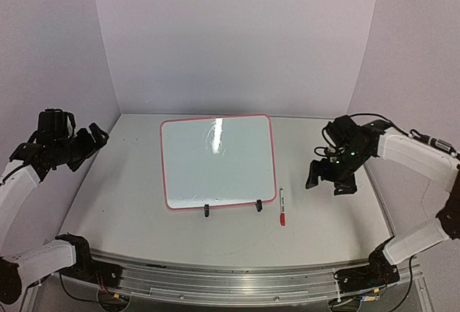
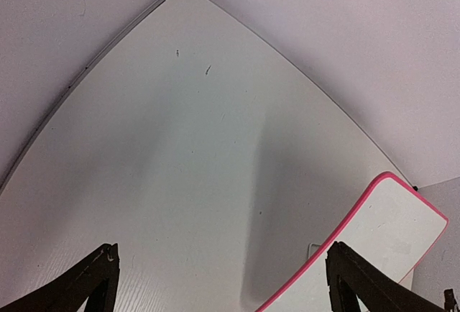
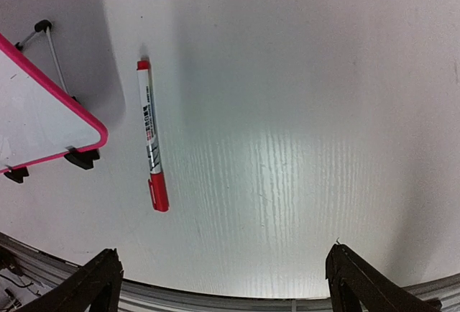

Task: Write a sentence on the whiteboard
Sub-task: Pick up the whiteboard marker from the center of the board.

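The whiteboard [image 1: 218, 161] stands in the middle of the table, glossy white with a thin pink frame and two black clip feet [image 1: 207, 210] at its near edge; its face shows only glare. A red-capped marker [image 1: 282, 208] lies flat just right of the board's near right corner. My right gripper [image 1: 329, 182] hovers open to the right of the marker, which also shows in the right wrist view [image 3: 152, 139] beside the board's corner [image 3: 43, 111]. My left gripper [image 1: 92, 143] hangs open and empty at the table's far left, with the board's edge [image 2: 392, 215] to its right.
Pale walls close the table in at the back and on both sides. A metal rail [image 1: 237, 283] runs along the near edge between the arm bases. A wire stand [image 3: 52, 52] props the board from behind. Bare tabletop [image 2: 180, 168] lies under the left gripper.
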Motion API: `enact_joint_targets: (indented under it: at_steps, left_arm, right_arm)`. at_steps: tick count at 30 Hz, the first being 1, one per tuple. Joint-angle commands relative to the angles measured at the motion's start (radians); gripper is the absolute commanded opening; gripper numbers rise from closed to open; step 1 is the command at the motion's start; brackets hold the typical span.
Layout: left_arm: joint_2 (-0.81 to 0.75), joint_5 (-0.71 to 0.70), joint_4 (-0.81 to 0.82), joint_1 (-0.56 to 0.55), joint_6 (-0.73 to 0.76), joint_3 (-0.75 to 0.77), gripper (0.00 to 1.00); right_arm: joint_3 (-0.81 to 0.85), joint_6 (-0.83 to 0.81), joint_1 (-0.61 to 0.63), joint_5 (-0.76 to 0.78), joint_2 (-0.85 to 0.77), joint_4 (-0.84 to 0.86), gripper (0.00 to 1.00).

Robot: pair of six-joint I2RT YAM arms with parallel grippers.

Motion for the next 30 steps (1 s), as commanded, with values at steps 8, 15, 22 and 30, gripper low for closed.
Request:
enact_joint_targets:
  at_steps: [8, 15, 22, 30]
  left_arm:
    - [-0.007, 0.006, -0.017, 0.0, 0.004, -0.039, 1.0]
    - [-0.023, 0.012, -0.017, 0.0, -0.008, -0.055, 1.0]
    - [-0.035, 0.014, -0.018, 0.0, -0.014, -0.061, 1.0]
    - [-0.035, 0.018, -0.022, 0.001, -0.016, -0.074, 1.0]
  right_arm:
    - [0.082, 0.044, 0.14, 0.036, 0.317, 0.226, 0.79]
    - [0.049, 0.06, 0.149, 0.015, 0.372, 0.324, 0.61]
    - [0.066, 0.058, 0.168, 0.016, 0.437, 0.334, 0.51]
    - [0.092, 0.063, 0.194, 0.018, 0.508, 0.343, 0.37]
